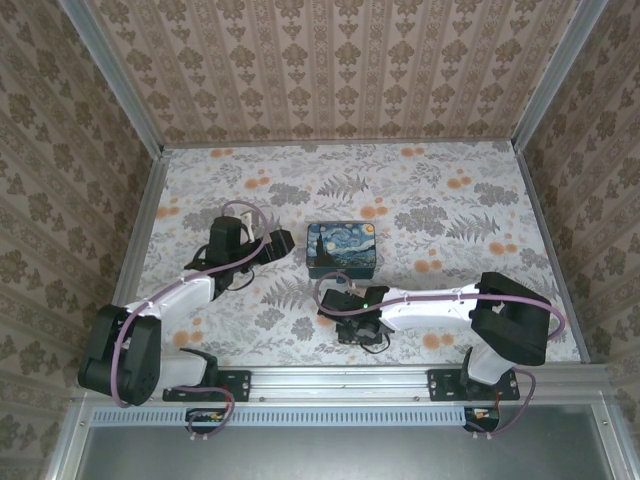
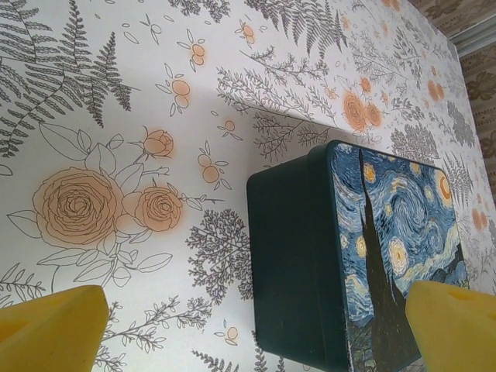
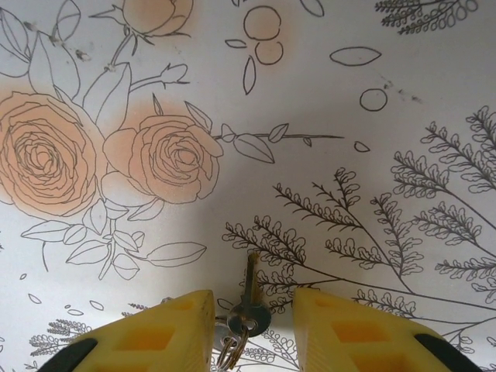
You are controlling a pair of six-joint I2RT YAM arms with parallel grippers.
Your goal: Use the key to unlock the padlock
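L edge: wallpapered wall (image 1: 60, 150) meets the table (image 1: 200, 190) at a metal rail; a strip of open floral cloth lies betw. rail and L arm. L arm (image 1: 180, 295) runs from its near-left base diag. up and right. The left gripper (image 1: 283, 243) pts at the painted box (image 1: 342, 250), near its L side but apart from it. Jaws spread wide, nothing in them. In the wrist view the yellow fingertips (image 2: 46, 329) sit at the lower corners w/ the box's dark side wall ahead.

Centre: box sits mid-table, lid shut, w/ open cloth beyond it to the back wall.

R of centre: the right gripper (image 3: 253, 308) hangs low over the cloth just on the near side of the box. The key (image 3: 251, 279) lies betw. its yellow fingers (image 3: 163, 337), ring at its head. Gaps show both sides, so jaws part-spread, not pinching.

R arm (image 1: 440, 298): forearm runs leftward from a folded elbow over the near-right base. Wide open cloth betw. box and R rail.
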